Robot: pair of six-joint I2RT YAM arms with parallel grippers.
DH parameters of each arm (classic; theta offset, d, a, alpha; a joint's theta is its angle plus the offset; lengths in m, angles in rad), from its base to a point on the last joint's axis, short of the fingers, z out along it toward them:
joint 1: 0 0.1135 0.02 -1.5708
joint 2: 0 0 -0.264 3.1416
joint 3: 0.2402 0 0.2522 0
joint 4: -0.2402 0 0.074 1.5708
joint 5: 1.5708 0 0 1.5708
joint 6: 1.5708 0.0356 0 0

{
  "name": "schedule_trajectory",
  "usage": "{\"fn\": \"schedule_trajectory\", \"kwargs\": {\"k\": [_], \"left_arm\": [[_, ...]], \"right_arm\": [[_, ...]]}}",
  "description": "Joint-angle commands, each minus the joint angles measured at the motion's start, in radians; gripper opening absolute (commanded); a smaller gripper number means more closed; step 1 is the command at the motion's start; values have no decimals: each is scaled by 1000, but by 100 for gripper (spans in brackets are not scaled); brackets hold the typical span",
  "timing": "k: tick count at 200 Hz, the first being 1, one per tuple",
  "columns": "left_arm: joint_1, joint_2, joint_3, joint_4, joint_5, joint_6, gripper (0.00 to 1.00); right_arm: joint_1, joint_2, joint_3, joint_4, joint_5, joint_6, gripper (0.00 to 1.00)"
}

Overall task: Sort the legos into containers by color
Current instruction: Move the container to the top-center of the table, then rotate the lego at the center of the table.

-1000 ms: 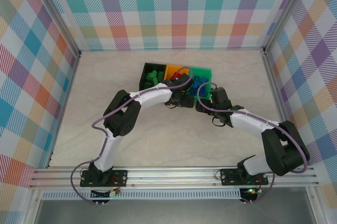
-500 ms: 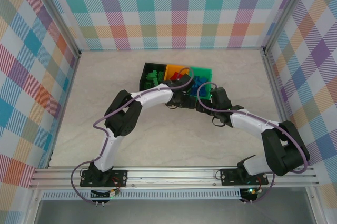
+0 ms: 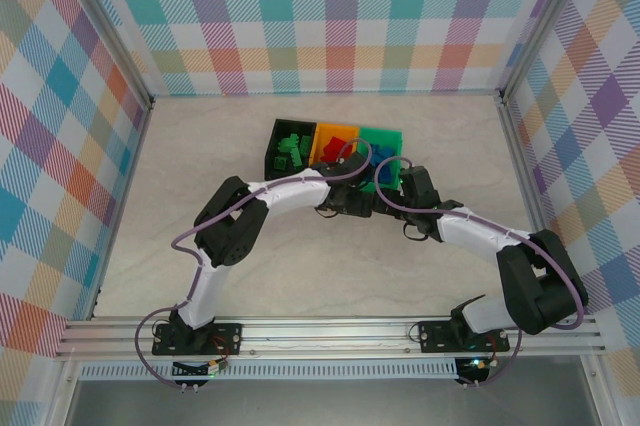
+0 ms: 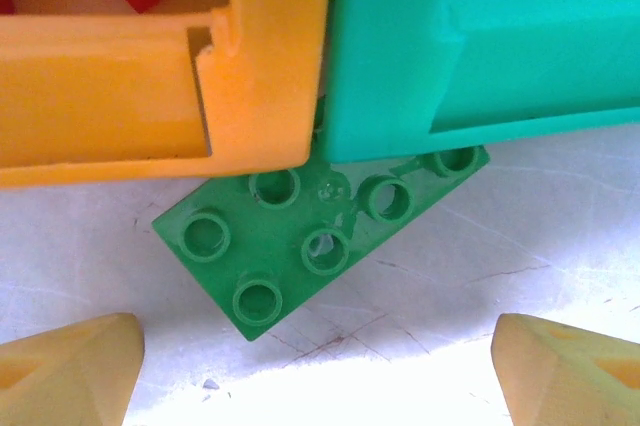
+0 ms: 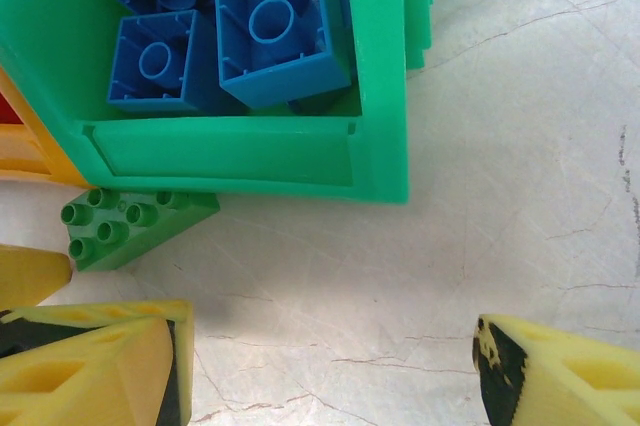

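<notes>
Left arm (image 3: 285,186) is reaching forward, elbow bending right, forearm lying low. Left gripper (image 4: 320,366) is pointing down, jaws standing wide apart. Right arm (image 3: 480,236) is angling in from the right; right gripper (image 5: 320,356) is hanging beside the left one, jaws also wide apart, gripping nothing.

Glossy moulded plastic: green brick (image 4: 290,246). Smooth, semi-gloss plastic: orange bin (image 4: 110,86), green bin (image 4: 390,66). Matt, finely scratched, pale marbled: tabletop (image 4: 570,236).
</notes>
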Motion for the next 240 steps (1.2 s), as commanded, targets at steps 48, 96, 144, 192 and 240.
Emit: {"fn": "schedule_trajectory", "kwargs": {"k": [48, 96, 144, 192, 240], "left_arm": [[44, 43, 57, 97, 84, 195, 89], [42, 40, 55, 131, 145, 230, 89], [-9, -6, -2, 164, 178, 199, 88], [-31, -29, -5, 114, 83, 227, 87], [-36, -58, -33, 158, 159, 250, 85]], "right_arm": [[-4, -10, 12, 9, 7, 7, 79], [-4, -3, 13, 12, 0, 10, 79], [-4, -2, 13, 15, -1, 10, 79], [-4, 1, 15, 16, -4, 12, 79], [-4, -4, 15, 9, 8, 10, 79]]}}
